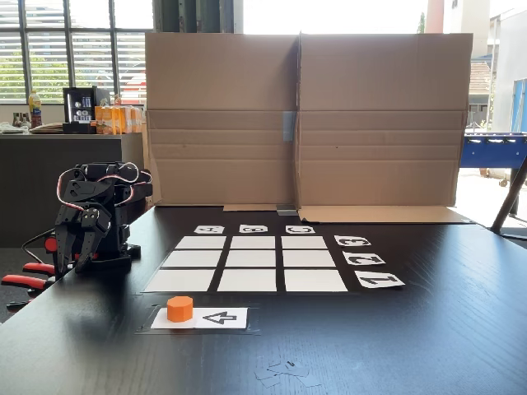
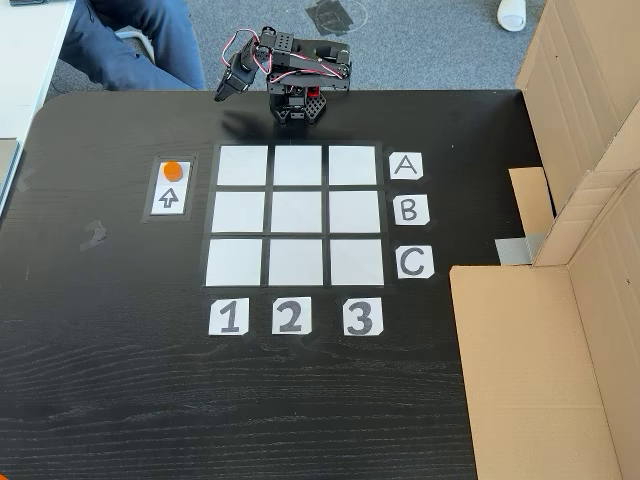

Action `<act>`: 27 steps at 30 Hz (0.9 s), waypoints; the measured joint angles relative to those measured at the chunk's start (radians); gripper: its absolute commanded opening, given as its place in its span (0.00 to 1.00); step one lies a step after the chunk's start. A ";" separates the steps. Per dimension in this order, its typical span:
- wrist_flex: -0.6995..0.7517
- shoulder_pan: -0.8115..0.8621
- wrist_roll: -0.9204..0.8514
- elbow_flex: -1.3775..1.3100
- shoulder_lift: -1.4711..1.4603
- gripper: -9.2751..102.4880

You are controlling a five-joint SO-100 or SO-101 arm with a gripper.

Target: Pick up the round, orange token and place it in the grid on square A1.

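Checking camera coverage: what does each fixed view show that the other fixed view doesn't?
In a fixed view: windows, bottles on a counter, red-handled tools beside the arm, paper scraps. In a fixed view: a seated person's legs, grey floor. In both fixed views: the token on the arrow card, the grid, the arm, the cardboard.
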 measured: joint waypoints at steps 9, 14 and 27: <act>-0.025 0.002 0.000 -0.038 -0.100 0.17; -0.028 0.002 0.000 -0.046 -0.133 0.17; -0.034 -0.005 0.000 -0.299 -0.416 0.21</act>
